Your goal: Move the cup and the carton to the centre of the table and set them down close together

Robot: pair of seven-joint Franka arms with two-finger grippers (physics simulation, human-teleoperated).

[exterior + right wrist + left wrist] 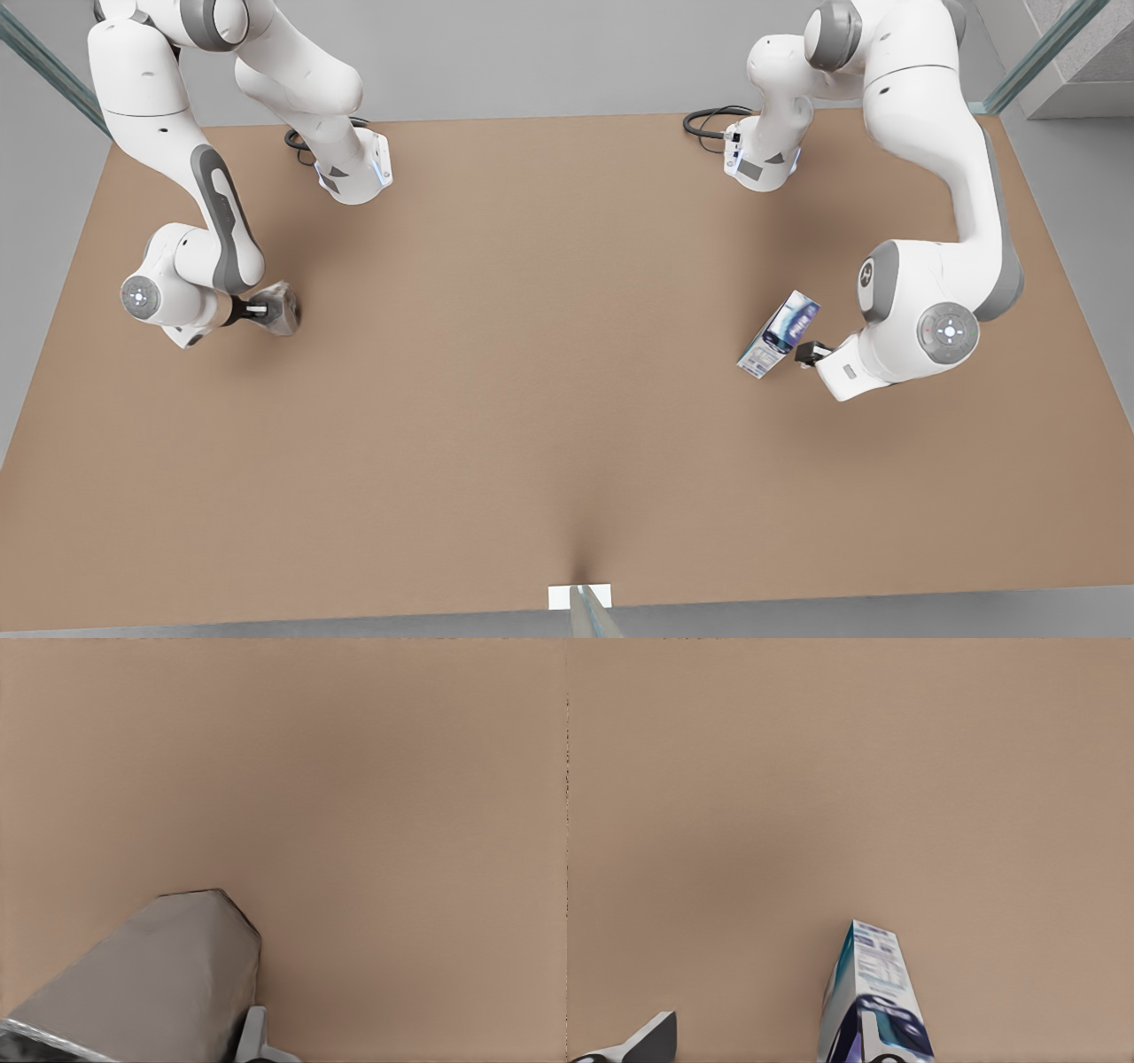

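Now, cup (276,310): middle-left of the front view, clamped in the right gripper (262,311).
Carton (780,334): middle-right, tilted, on the table by the open left gripper (804,352).
Table (549,372): centre bare; cup and carton well apart.

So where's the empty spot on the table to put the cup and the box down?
The wide middle of the table is bare, between the cup in the right gripper and the carton by the left gripper. The far edge is crowded with the arm bases and cables.
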